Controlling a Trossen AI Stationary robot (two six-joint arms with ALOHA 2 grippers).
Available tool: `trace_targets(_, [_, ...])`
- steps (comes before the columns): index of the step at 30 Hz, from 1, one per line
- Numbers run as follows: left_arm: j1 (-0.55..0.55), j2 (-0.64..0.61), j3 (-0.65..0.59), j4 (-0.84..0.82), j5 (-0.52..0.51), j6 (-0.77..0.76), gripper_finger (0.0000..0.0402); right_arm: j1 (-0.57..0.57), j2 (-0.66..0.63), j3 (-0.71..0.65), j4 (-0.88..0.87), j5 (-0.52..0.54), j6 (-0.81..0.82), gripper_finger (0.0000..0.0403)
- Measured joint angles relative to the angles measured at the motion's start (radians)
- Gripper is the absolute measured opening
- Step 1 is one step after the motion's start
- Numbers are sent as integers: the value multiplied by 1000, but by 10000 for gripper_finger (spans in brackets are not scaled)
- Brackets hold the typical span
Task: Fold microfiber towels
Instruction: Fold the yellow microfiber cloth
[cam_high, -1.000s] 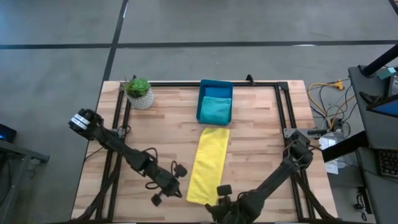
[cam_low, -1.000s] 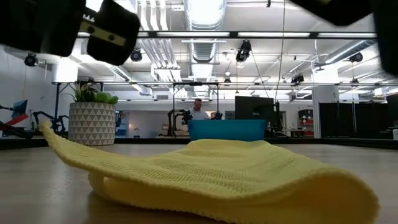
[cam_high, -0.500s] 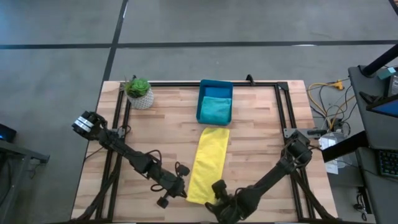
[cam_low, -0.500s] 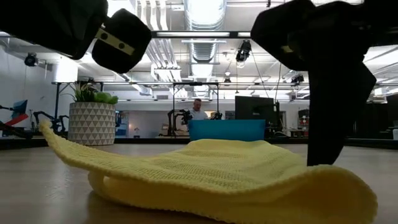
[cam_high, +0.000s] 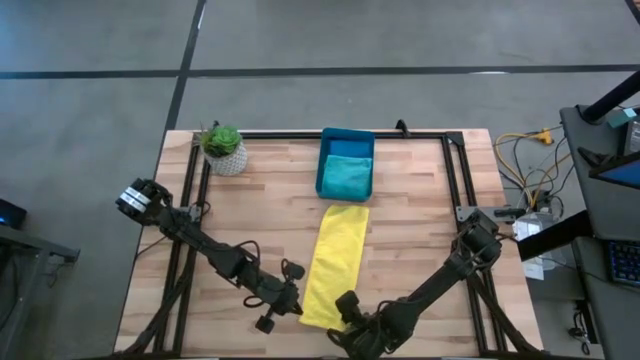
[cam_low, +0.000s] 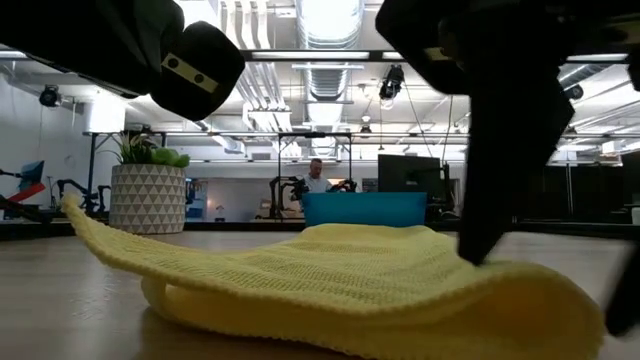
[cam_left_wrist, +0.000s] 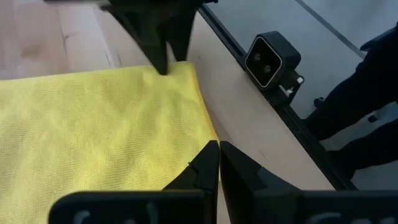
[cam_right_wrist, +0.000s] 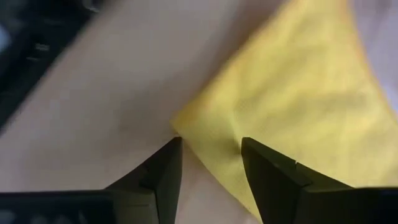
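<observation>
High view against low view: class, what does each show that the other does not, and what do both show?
Only the high view shows the teal towel lying inside the blue bin, and the table's full outline.

Only the low view shows the room behind, with a person far off.

Both show the yellow towel lying folded, the potted plant, the shut left claw and the open right claw at the towel's near end.
</observation>
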Motion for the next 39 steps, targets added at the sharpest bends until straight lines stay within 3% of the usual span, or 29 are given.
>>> trace_targets(3, [0,0,0,3,0,0,0,0,2,-22,51,-59,-47,151])
trace_targets(8, [0,0,0,3,-9,1,0,-3,0,-56,81,-64,-36,118])
trace_targets(15, [23,0,0,2,-171,-78,0,-3,-1,-71,114,-74,-31,21])
trace_targets(19, [95,1,-4,13,-226,-182,0,-2,1,-64,115,-72,-1,11])
trace_targets(25, [257,119,-26,212,-37,-265,0,12,1,-50,101,-60,13,9])
trace_targets(28, [307,194,-29,221,2,-338,0,17,1,-28,82,-59,38,9])
trace_targets(39, [287,284,-29,237,45,-414,0,5,-124,16,-24,-9,291,9])
